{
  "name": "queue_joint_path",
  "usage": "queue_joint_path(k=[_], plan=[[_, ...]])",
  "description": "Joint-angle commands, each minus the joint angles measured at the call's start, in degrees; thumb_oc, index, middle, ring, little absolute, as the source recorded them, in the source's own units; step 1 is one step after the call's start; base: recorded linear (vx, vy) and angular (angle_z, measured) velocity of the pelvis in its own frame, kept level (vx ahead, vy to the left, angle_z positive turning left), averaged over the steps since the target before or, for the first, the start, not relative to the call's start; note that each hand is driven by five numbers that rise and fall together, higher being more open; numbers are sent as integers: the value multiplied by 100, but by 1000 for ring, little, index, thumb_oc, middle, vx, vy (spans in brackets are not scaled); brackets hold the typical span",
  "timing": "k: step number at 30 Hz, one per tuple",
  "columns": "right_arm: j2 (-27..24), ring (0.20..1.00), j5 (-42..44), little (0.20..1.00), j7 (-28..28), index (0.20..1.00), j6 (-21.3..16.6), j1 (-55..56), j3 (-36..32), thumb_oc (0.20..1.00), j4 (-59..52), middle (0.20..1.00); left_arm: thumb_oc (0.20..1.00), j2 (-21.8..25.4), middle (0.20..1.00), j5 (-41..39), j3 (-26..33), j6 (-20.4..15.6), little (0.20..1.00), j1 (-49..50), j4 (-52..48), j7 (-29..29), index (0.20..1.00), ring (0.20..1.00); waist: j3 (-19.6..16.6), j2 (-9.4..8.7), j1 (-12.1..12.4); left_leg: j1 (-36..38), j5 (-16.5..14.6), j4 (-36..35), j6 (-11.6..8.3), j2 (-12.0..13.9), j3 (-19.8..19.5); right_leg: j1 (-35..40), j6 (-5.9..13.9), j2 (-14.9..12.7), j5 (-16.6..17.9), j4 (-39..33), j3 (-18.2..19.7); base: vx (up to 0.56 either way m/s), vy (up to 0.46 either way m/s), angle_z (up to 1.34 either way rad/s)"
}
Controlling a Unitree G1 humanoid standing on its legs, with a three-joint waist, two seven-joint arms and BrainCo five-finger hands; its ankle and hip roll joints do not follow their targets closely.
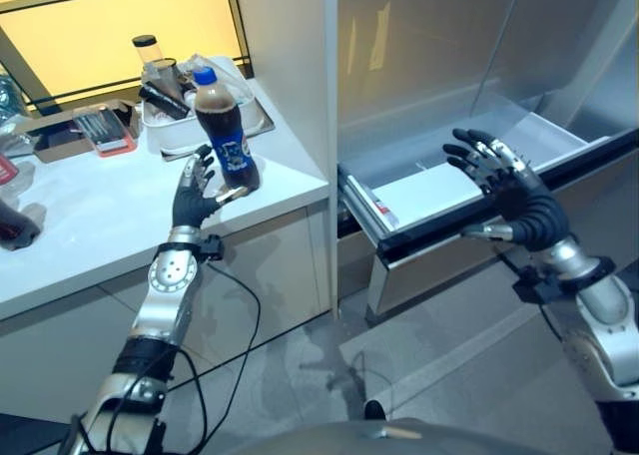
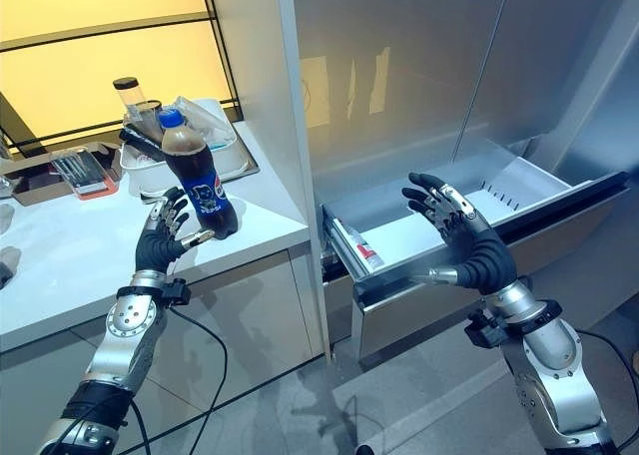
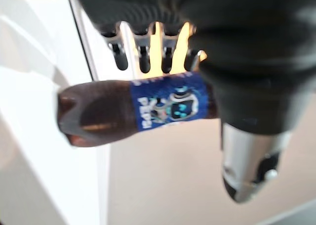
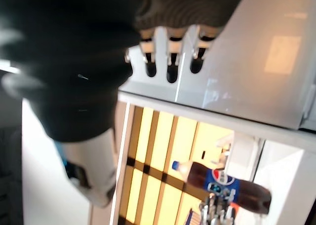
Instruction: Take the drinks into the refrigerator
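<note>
Upright near the front edge of the white desk [image 1: 90,235] stands the dark cola bottle with blue cap and label [image 1: 226,136], left robot hand [image 1: 196,193] just beside it with fingers spread, grasping nothing. Behind the bottle sits a white tray of utensils and jars [image 1: 190,116]; an orange-edged flat case [image 1: 103,129] lies further left. Right robot hand [image 1: 511,191] hovers released above the open grey refrigerator drawer [image 1: 469,201], beside the tall white cabinet panel [image 1: 290,66].

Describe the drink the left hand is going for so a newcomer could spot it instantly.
Start at the white countertop left of the open refrigerator drawer. Near its front right corner stands a dark cola bottle with a blue cap and blue label, upright, just in front of a white tray of clutter. The open left hand is right beside it; it is the tallest item there, and stands outside the tray.
</note>
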Motion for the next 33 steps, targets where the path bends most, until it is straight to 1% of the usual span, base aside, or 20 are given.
queue_joint_path(k=[1,15,20,33], plan=[[-114,1000,318,1000,79,1000,-173,-305,-225,1000,-343,1000,1000,338,1000,279,85,-200,1000,-687,512,75,1000,1000,-59,-163,-46,258,-288,45,183,-198,-101,586,328,-89,-592,207,26,0,0,0],[12,1000,375,1000,214,1000,-134,-127,-308,1000,-497,1000,1000,272,1000,408,278,-178,1000,-588,683,215,1000,1000,-75,-195,-69,318,-330,43,188,-182,-8,612,312,-32,-579,172,151,2,-3,-4],[18,1000,419,1000,269,1000,-95,-100,-284,1000,-521,1000,1000,227,1000,332,364,-124,1000,-630,959,281,1000,1000,-87,-204,-73,329,-341,43,194,-181,3,617,312,-20,-571,162,177,0,0,0],[-131,1000,537,1000,360,1000,-13,-104,-137,1000,-602,1000,1000,526,1000,452,142,97,1000,-1501,1844,444,1000,1000,-81,-226,-144,343,-330,43,185,-176,-12,622,313,-9,-564,161,174,0,0,0]])
